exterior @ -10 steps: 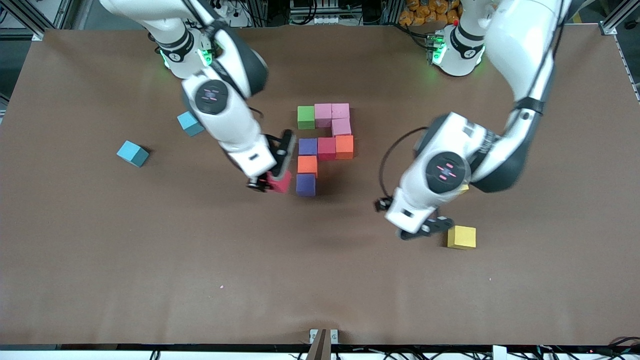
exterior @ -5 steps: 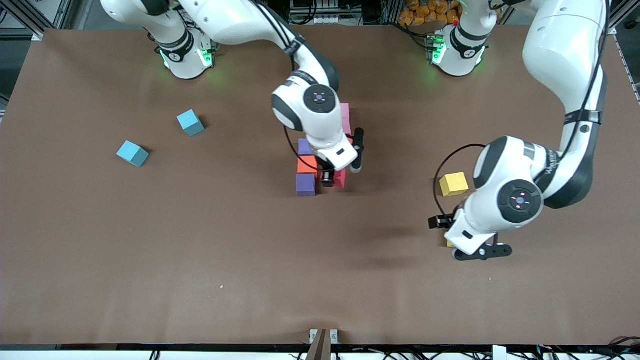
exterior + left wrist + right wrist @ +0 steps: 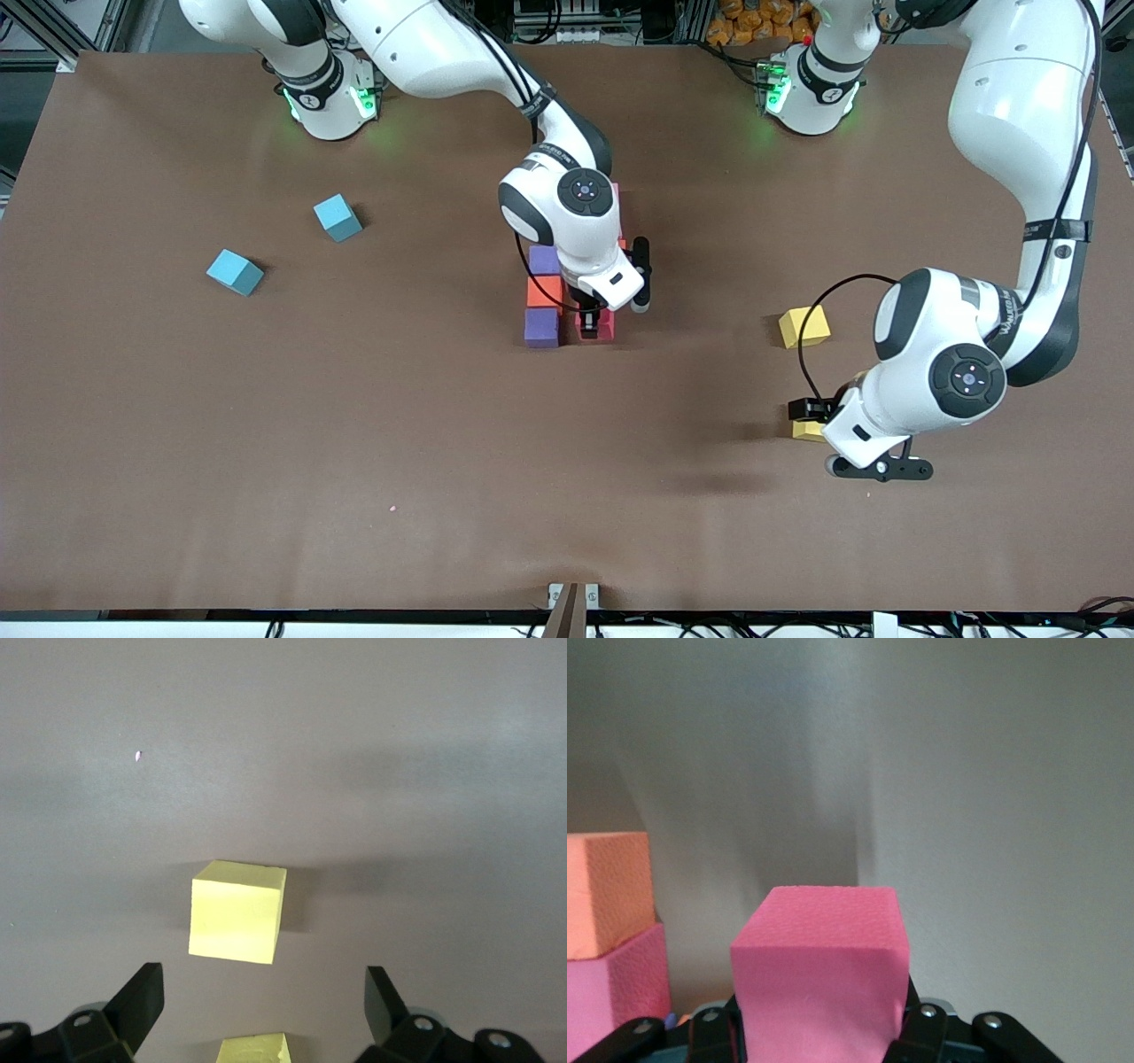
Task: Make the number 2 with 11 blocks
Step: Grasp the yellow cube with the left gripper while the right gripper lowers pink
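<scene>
On the table (image 3: 266,461) we count two yellow blocks (image 3: 804,326) and two light-blue cubes (image 3: 337,217). Right gripper (image 3: 595,326) clamps a red block (image 3: 819,979) beside the purple block (image 3: 541,327); left gripper (image 3: 266,1010) gapes, holding nothing.

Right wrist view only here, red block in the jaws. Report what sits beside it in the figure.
Observer: The right gripper holds the red block low beside the purple block, the figure's block nearest the front camera.
Operator: Report the left arm.
Observer: The left gripper hangs open over a yellow block.
Operator: Name any other yellow.
Observer: A second yellow block lies farther from the front camera.
</scene>
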